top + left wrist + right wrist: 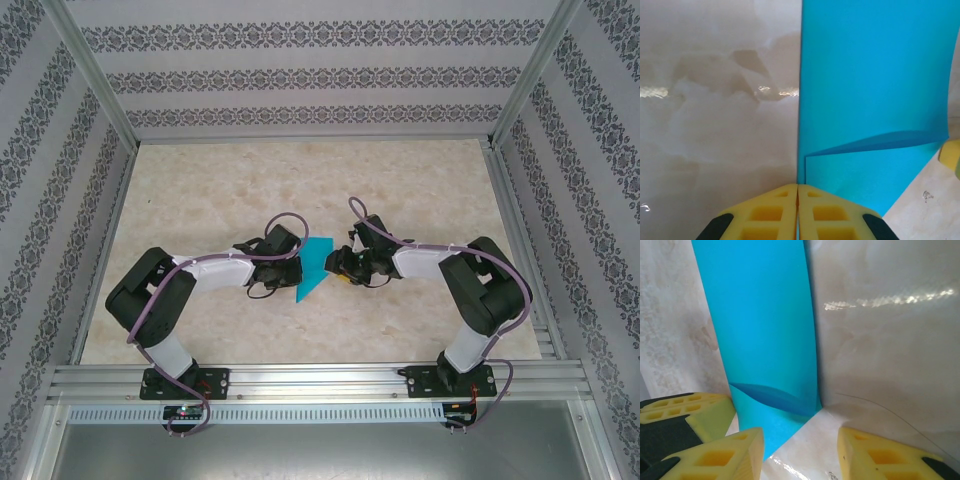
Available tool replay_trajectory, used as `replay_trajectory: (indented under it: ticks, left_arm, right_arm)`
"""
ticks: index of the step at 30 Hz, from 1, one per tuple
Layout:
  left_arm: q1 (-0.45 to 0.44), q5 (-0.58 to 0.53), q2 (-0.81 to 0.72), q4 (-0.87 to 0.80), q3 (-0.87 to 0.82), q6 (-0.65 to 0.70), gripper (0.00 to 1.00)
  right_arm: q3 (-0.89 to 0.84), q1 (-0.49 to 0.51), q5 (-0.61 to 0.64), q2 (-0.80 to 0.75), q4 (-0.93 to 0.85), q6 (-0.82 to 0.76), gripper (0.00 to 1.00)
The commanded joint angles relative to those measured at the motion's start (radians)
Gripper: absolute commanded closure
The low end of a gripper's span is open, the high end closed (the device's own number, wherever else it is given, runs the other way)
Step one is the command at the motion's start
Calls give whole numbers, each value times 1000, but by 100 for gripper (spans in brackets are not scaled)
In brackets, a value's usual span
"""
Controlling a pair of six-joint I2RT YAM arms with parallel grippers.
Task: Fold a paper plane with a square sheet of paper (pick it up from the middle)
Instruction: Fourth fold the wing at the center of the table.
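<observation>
The cyan-blue square sheet of paper (315,266) lies mid-table, folded into a narrow shape with its point towards the arms. My left gripper (798,186) is shut on the sheet's edge; a thin cyan line shows between the yellow pads, and the paper (875,85) stretches away to the right with one flap lifted. My right gripper (800,442) stands open just above the table on the paper's other side. The paper (760,315) reaches its left finger (735,452), and a corner of the sheet and bare table lie between the jaws. In the top view the two grippers (290,268) (341,268) face each other across the sheet.
The pale marbled tabletop (420,190) extends behind and to both sides. Patterned walls and aluminium rails (310,380) frame it. A left finger (687,412) shows in the right wrist view, close to the right gripper.
</observation>
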Motion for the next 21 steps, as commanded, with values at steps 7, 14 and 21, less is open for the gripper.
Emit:
replay_trajectory:
  ticks: [7, 14, 21]
  left_arm:
    - [-7, 2, 39, -49, 31, -4, 91]
    - [-7, 3, 43, -54, 38, 6, 92]
    - [-6, -11, 38, -67, 45, 12, 92]
  right_arm:
    - [15, 15, -53, 31, 81, 29, 65]
    - [17, 14, -83, 63, 145, 58, 67]
    - [-17, 11, -95, 44, 247, 124, 67]
